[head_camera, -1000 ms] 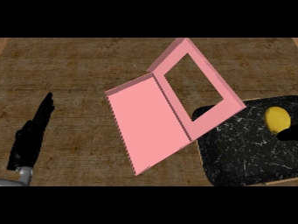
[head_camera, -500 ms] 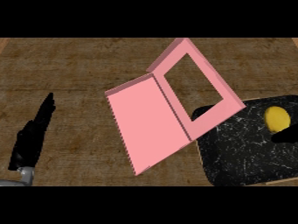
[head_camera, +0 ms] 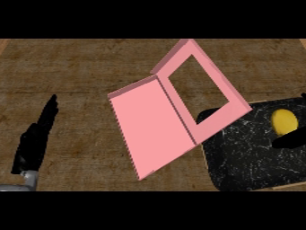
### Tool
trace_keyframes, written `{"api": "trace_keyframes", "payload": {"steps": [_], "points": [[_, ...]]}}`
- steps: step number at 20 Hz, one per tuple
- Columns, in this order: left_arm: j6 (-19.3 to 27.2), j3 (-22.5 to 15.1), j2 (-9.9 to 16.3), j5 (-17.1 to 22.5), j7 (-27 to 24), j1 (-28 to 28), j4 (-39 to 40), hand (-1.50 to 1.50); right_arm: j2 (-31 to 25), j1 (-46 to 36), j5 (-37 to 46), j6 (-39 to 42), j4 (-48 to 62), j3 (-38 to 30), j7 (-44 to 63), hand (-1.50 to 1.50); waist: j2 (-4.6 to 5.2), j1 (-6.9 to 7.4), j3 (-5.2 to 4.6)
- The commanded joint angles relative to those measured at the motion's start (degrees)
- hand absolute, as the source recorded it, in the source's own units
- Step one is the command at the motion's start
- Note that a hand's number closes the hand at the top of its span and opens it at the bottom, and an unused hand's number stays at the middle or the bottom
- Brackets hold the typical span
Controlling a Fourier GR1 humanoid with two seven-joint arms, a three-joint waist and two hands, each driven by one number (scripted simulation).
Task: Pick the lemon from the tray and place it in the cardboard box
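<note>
Yellow lemon [head_camera: 284,121] sits on the black marbled tray [head_camera: 248,157], far right of counter, not lifted. Right hand [head_camera: 299,137] at the tray's right edge: fingers spread either side of lemon, one above, one just below, not closed on it; contact can't tell. Pink box [head_camera: 159,130] (task says cardboard) lies just left of tray, overlapping its corner, flap w/ cut-out window up. Left hand [head_camera: 36,139] rests lower left, fingers straight, holding nothing. Progress est.: approach still under way; grasp, lift, carry to box, release all left.
</note>
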Motion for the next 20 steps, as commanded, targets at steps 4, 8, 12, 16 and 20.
{"api": "trace_keyframes", "payload": {"steps": [4, 8, 12, 16, 20], "points": [[-1.21, 1.32, -2.38, -3.12, 3.82, -0.91, -2.42, 0.00, 5.45, -3.13, 6.08, 0.63, 7.11, -1.38, -2.95, -1.50, 0.05, 0.15, 0.02], [-4.99, 4.63, -3.02, -2.22, -2.75, -0.01, 2.59, 0.00, 6.07, 0.56, 5.84, 3.44, 0.04, -4.58, -0.79, -1.50, -0.01, -0.15, 0.00], [-4.31, 4.29, -4.59, -5.31, -1.06, -0.34, 0.97, 0.00, 8.04, -1.58, 8.90, 2.99, 7.77, -5.54, -5.28, -1.50, 0.04, 0.00, 0.01], [-5.52, 5.49, -5.35, -5.15, -5.41, 4.33, 1.10, 0.00, 9.17, -0.48, 10.62, 3.34, 9.41, -5.83, -9.21, -1.50, 0.04, 0.12, 0.01], [-7.73, 8.74, -4.57, -4.54, -0.73, -3.12, 5.04, 0.00, 10.62, -2.31, 11.46, 5.57, 9.07, -6.22, -6.20, -1.50, 0.05, -0.06, 0.01]]}}
